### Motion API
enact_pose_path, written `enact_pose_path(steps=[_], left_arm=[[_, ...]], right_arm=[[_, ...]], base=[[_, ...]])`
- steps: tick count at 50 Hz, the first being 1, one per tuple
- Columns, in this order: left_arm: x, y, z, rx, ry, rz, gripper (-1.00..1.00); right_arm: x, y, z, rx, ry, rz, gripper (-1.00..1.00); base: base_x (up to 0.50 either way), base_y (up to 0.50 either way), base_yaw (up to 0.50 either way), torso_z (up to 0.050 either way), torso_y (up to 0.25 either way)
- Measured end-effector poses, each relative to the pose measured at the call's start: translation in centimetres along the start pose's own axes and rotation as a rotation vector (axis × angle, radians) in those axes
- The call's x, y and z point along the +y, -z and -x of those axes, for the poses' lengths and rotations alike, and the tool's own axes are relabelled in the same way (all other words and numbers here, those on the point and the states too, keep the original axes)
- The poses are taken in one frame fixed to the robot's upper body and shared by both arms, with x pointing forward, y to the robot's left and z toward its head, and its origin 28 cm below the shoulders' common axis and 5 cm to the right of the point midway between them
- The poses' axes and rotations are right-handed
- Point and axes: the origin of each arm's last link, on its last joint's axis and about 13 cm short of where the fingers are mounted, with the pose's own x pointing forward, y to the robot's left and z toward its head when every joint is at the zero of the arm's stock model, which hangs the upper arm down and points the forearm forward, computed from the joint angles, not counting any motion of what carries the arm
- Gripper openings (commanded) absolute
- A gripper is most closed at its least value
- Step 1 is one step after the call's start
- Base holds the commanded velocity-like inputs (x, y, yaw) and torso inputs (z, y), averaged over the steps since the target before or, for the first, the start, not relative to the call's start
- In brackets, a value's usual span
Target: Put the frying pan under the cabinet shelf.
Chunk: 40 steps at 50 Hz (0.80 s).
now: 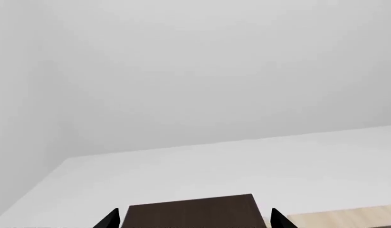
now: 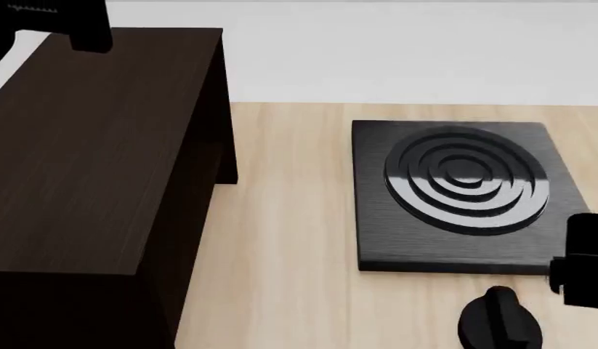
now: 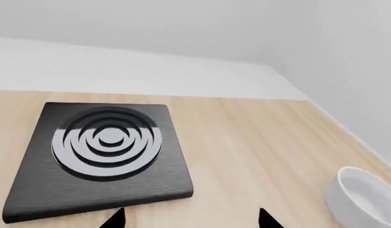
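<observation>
The frying pan is out of view in every frame. The dark brown wood-grain cabinet shelf (image 2: 86, 160) stands at the left of the light wooden table (image 2: 279, 240). Its flat top also shows in the left wrist view (image 1: 192, 211). My left gripper (image 1: 194, 221) is open and empty, raised over the cabinet's far end, and the left arm (image 2: 81, 25) shows at the top left of the head view. My right gripper (image 3: 191, 219) is open and empty, above bare table in front of the stove plate. The right arm (image 2: 582, 262) shows at the right edge of the head view.
A square black stove plate (image 2: 454, 193) with concentric rings lies right of the cabinet, and it also shows in the right wrist view (image 3: 100, 152). A white round bowl (image 3: 366, 197) sits on the table to its right. White walls stand behind the table.
</observation>
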Motion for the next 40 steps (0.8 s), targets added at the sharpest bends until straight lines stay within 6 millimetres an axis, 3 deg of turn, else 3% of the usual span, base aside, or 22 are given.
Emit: enact_pose_path(steps=[20,40], left_arm=[[-0.3,-0.1,0.1,-0.002,0.007,0.001,1.00],[-0.3,0.1,0.2,0.002,0.007,0.001,1.00]], right_arm=[[-3.0,2.6,2.6,0.072,0.092,-0.025,1.00],[-5.2,5.1,3.6,0.133,0.158,-0.065,1.00]], base=[[0.00,0.00,0.00,0.000,0.000],[0.00,0.00,0.00,0.000,0.000]])
